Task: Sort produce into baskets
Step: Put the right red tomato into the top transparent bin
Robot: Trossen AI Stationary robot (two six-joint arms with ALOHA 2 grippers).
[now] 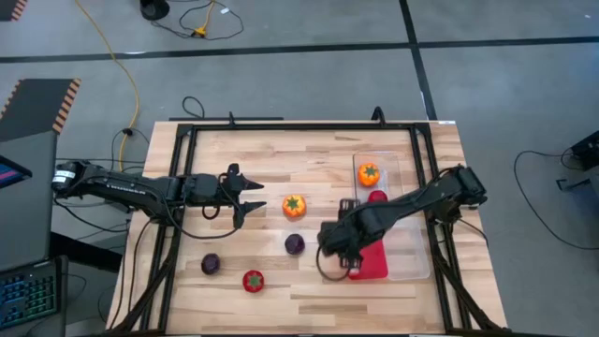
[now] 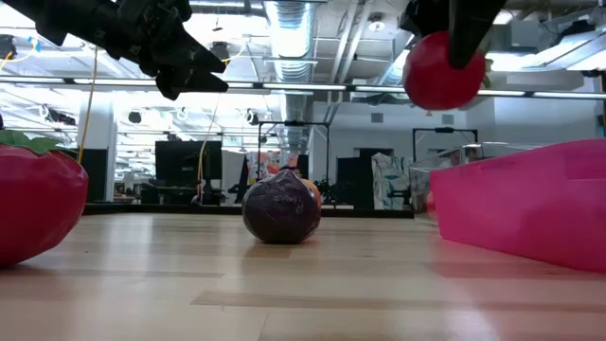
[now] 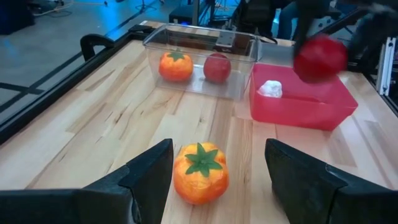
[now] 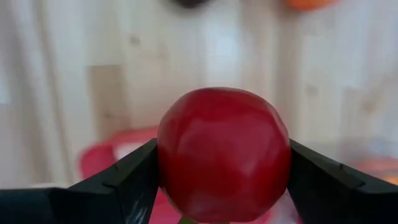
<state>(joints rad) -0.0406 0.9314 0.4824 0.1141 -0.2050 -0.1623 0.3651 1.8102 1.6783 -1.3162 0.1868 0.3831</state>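
Red round piece (image 4: 224, 152) was clamped between the right gripper's (image 4: 222, 180) fingers, carried in the air above the table near the red tray (image 3: 311, 102). In the low view it hung well clear of the tabletop, roughly above the tray's near edge. Red tray already held a white garlic bulb (image 3: 270, 88). Clear tray (image 3: 186, 46) just beside it held an orange piece with green top (image 3: 176, 65) and another red round one (image 3: 217, 67).

Left gripper (image 3: 217, 177) was raised and partly open, holding nothing, with a second orange piece (image 3: 200, 173) on the wood between and ahead of its fingers.

Loose on the table (image 1: 281, 159): two dark purple balls (image 1: 294, 243) (image 1: 211, 264) and a red piece with green top (image 1: 253, 280) toward the front edge.

Risks, as a guess: released over the tray's edge, the round piece could bounce out or roll across the wood. Which tray it belongs in was unclear, since red ones sat in the clear tray, so a wrong-tray drop seemed possible. Both arms were close to the middle; a left reach could crowd the right.

Surface was pale wood planks in a black frame. Beyond it, grey floor with cables, a yellow cord, and a lit workshop.
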